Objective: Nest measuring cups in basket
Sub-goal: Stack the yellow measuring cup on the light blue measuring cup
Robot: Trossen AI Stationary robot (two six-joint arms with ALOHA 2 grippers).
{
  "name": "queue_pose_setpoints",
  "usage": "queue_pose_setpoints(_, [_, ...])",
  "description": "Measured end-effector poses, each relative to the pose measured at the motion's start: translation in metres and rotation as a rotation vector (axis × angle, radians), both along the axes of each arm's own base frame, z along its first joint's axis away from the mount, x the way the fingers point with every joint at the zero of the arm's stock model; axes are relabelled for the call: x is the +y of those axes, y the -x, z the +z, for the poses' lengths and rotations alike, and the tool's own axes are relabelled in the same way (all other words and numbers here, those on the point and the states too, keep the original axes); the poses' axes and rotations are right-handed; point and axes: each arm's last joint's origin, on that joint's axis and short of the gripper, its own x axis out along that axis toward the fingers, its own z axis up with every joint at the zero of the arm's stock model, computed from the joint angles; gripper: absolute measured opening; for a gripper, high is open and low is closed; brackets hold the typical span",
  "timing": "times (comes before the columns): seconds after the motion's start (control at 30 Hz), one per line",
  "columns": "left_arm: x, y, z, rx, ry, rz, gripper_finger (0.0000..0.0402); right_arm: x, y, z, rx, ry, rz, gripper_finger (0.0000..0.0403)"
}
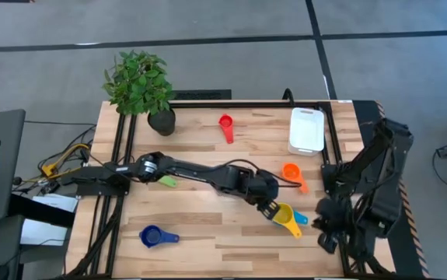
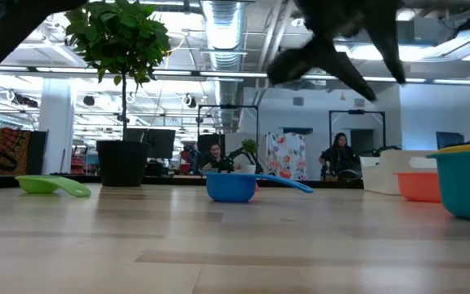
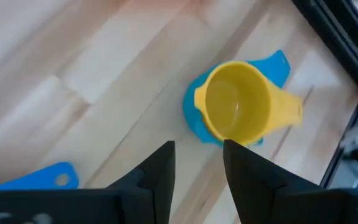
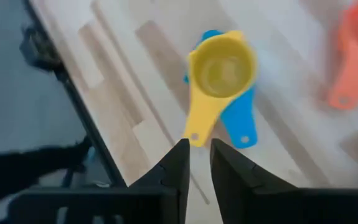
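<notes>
A yellow cup (image 1: 283, 212) sits nested inside a teal cup (image 1: 299, 218) on the table's right half; both also show in the left wrist view (image 3: 238, 109) and the right wrist view (image 4: 222, 65). My left gripper (image 1: 269, 205) is open and hovers just left of the pair, its fingertips (image 3: 166, 152) short of the yellow rim. My right gripper (image 4: 199, 155) is open by a narrow gap, near the yellow handle's end (image 4: 195, 130), and touches nothing. The white basket (image 1: 307, 129) stands at the far right. Red (image 1: 225, 123), orange (image 1: 291, 172), green (image 1: 167, 181) and blue (image 1: 153, 236) cups lie apart.
A dark plant pot (image 1: 161, 120) with a leafy plant stands at the far left. A black frame rail (image 1: 328, 132) runs along the right side beside the basket. In the low view the blue cup (image 2: 233, 186) and green cup (image 2: 51, 185) rest on bare wood; people sit in the room behind.
</notes>
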Motion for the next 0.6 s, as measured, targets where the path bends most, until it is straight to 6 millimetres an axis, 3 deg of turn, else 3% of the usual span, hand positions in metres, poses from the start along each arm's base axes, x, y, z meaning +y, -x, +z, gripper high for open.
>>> queue_pose_setpoints(0.17, [0.02,0.016,0.032,0.015,-0.028,-0.11,0.0117,0.013,-0.009,-0.032,0.075,0.066,0.016,0.0057])
queue_pose_setpoints(0.4, [0.055,0.05,0.103,-0.1,-0.208,-0.17,0.0116,0.042,-0.039,-0.065,0.042,-0.014,0.079,0.0015])
queue_pose_setpoints(0.5, [0.064,0.054,0.107,-0.081,-0.294,-0.189,0.0116,0.053,-0.055,-0.083,0.064,-0.035,0.09,0.0007])
queue_pose_setpoints(0.6, [0.065,0.046,0.094,-0.065,-0.309,-0.273,0.0116,0.058,-0.064,-0.098,0.08,-0.036,0.056,0.0012])
